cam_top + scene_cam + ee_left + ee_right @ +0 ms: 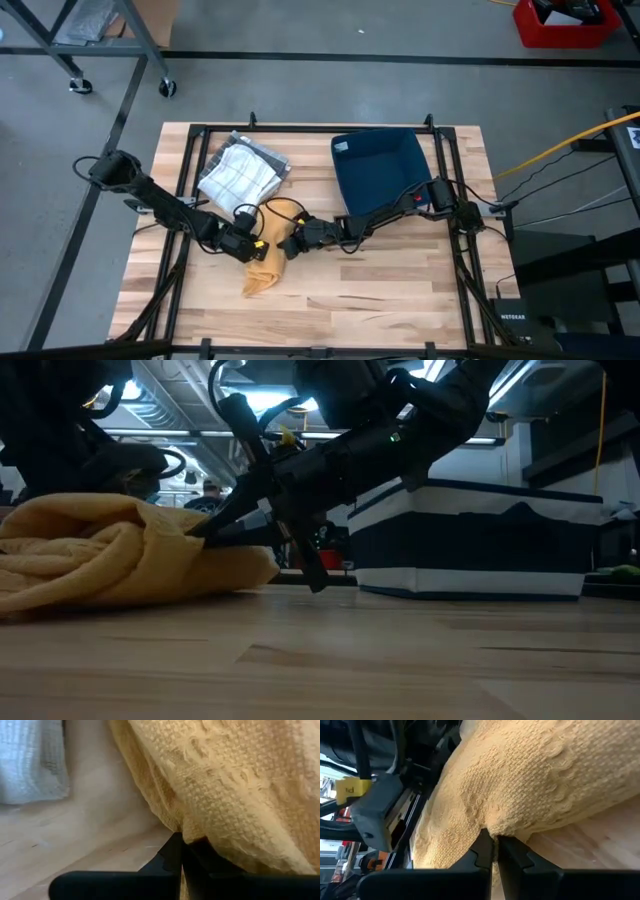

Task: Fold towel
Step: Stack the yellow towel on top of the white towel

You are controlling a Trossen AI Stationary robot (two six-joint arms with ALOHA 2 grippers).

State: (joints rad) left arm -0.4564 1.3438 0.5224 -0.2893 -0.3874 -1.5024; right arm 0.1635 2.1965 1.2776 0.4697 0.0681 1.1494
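Note:
A yellow woven towel [270, 250] lies bunched on the wooden table, near its middle; in the low view the yellow towel [110, 565] is a rumpled heap resting on its underside. My left gripper [255, 246] is at the towel's left side and my right gripper [290, 243] at its right side, both shut on the cloth. The left gripper [181, 851] and the right gripper [495, 845] each show cloth between their fingers in their wrist views. My left gripper pinches a fold of the towel at its left edge [187, 832] between the two fingers, coming low from the table's left. The cloth bulges slack above the fingers and rests on the table. My right gripper pinches a bunched fold at the towel's right side [492, 827] between the two fingers, slanting down from the table's right. The towel lies slack on the table beyond the fingertips [200, 530].
A dark blue bin [380, 170] stands on the table's far right part, close behind the right arm. A white and grey checked folded cloth [242, 172] lies at the far left. Bare wood [380, 300] stretches along the near side.

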